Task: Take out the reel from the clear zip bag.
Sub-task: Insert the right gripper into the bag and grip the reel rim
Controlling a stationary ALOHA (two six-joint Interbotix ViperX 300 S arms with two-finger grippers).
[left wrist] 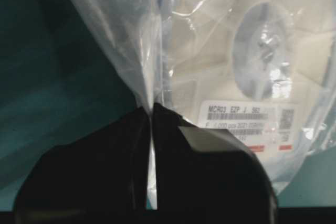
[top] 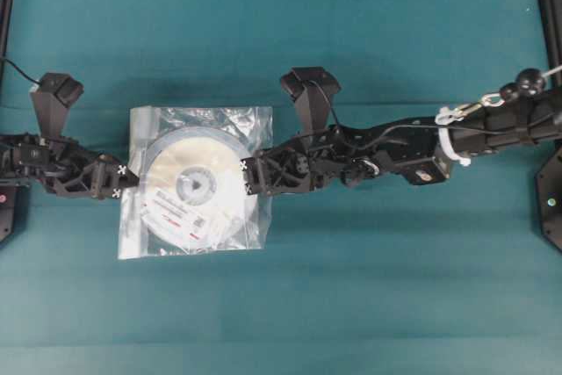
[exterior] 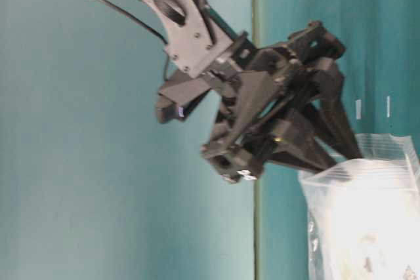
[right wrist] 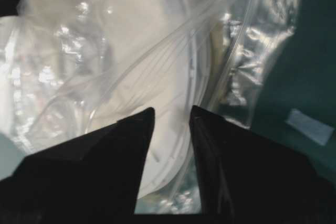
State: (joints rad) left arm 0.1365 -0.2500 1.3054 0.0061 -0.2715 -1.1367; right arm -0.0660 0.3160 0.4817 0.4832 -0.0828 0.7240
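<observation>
The clear zip bag [top: 145, 129] lies flat on the teal cloth, left of centre, with the reel [top: 193, 186] inside it, label up. My left gripper [top: 123, 180] is shut on the bag's left edge; in the left wrist view the film [left wrist: 121, 35] is pinched between the closed jaws [left wrist: 152, 109], and the reel's label [left wrist: 247, 121] shows beyond. My right gripper [top: 248, 176] is at the bag's right side. In the right wrist view its jaws [right wrist: 172, 111] are apart, the reel's white rim [right wrist: 142, 51] showing between them, with crinkled bag film [right wrist: 252, 40] around them. Whether the fingers are inside the bag is unclear.
The teal cloth [top: 369, 287] covers the whole table. Black frame posts stand at the far left [top: 4, 6] and far right [top: 551, 6]. A small white tape piece [right wrist: 310, 126] lies on the cloth right of the bag.
</observation>
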